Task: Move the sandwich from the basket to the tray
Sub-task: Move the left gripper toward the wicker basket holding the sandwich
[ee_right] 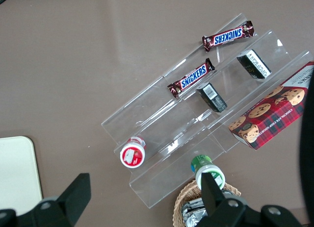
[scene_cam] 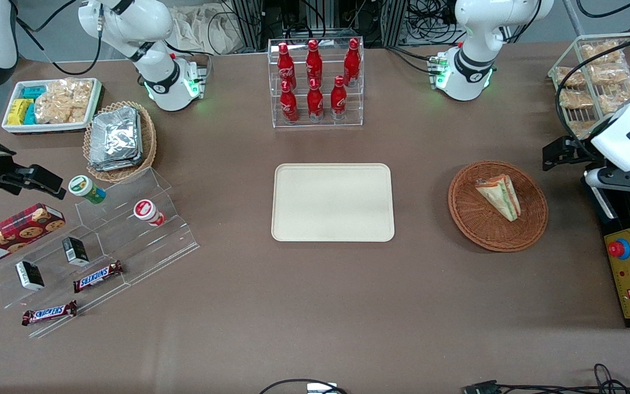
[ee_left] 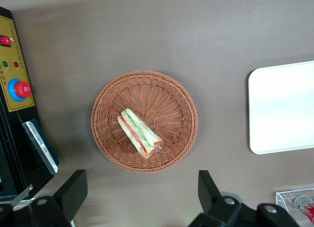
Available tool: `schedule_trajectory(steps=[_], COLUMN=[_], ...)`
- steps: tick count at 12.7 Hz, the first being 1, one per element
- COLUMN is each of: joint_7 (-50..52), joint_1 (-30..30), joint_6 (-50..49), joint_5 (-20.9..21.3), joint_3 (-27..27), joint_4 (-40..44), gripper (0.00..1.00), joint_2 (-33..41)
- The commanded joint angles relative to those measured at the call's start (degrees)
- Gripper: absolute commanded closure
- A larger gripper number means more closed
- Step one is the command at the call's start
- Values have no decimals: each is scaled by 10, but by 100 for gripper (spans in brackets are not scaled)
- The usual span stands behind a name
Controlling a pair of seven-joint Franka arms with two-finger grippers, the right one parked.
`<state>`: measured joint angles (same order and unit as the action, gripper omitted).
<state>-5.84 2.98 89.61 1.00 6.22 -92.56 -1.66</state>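
Tabletop basket (scene_cam: 528,230) with sandwich (scene_cam: 500,196); gripper (ee_left: 140,193) above.

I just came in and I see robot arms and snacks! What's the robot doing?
It is about to move a sandwich. The sandwich lies in the basket at the working arm's end of the table, untouched. The left arm's end effector hovers above the basket, fingers open, holding nothing. The tray in the middle of the table has nothing on it yet.

Wedge sandwich (scene_cam: 499,196) lying in round wicker basket (scene_cam: 528,227); beige tray (scene_cam: 332,202) beside basket.
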Motion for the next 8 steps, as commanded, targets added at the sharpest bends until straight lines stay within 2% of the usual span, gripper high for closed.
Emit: schedule_trajectory(steps=[1,6,8], joint_7=[9,12,54], joint_1=[-3,4,12], joint_6=[-26,-23,-15], joint_5=[-6,-11,-4], joint_3=[-4,-6,-6], joint_4=[12,12,2], gripper=[0,0,0], joint_2=[1,-5,-11])
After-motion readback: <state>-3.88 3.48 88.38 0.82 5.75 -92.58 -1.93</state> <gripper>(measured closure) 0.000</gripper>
